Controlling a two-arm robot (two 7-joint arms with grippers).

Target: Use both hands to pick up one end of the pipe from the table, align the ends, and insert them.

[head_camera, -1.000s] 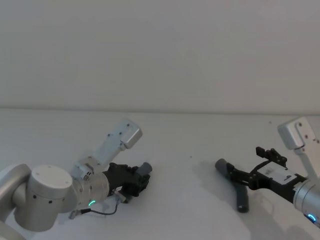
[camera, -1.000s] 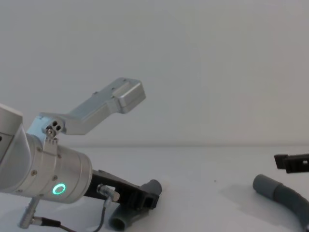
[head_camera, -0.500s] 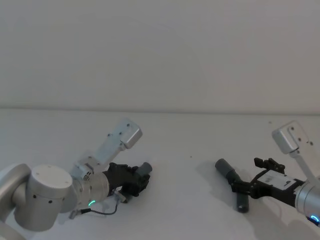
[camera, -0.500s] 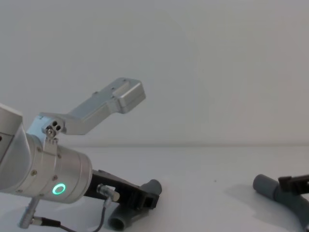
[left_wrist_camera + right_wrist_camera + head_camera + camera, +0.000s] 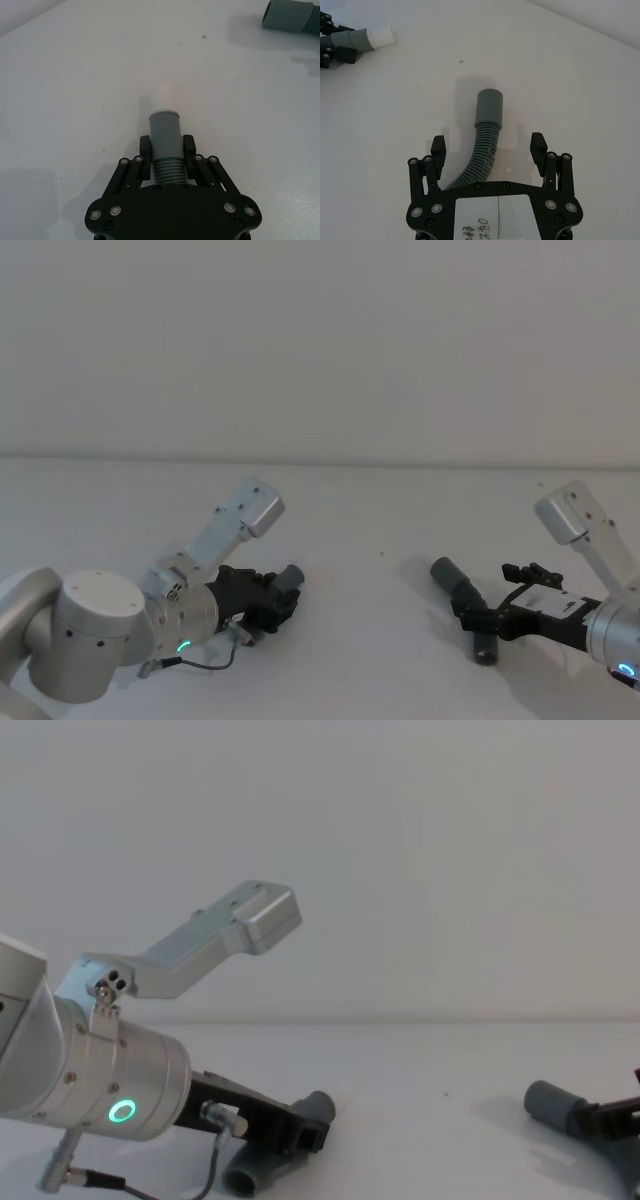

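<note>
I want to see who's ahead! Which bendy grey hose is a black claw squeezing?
The dark grey ribbed hose with the whitish tip: the left gripper pinches it behind its cuff. The other hose lies between the right gripper's open fingers.

The left hose piece (image 5: 291, 577) is sitting at the left of the surface (image 5: 370, 650), clamped in the left gripper (image 5: 166, 145). Well apart to the right, the right hose piece (image 5: 457, 583) is lying on the surface, with the right gripper (image 5: 488, 142) standing spread astride it, not touching.
</note>
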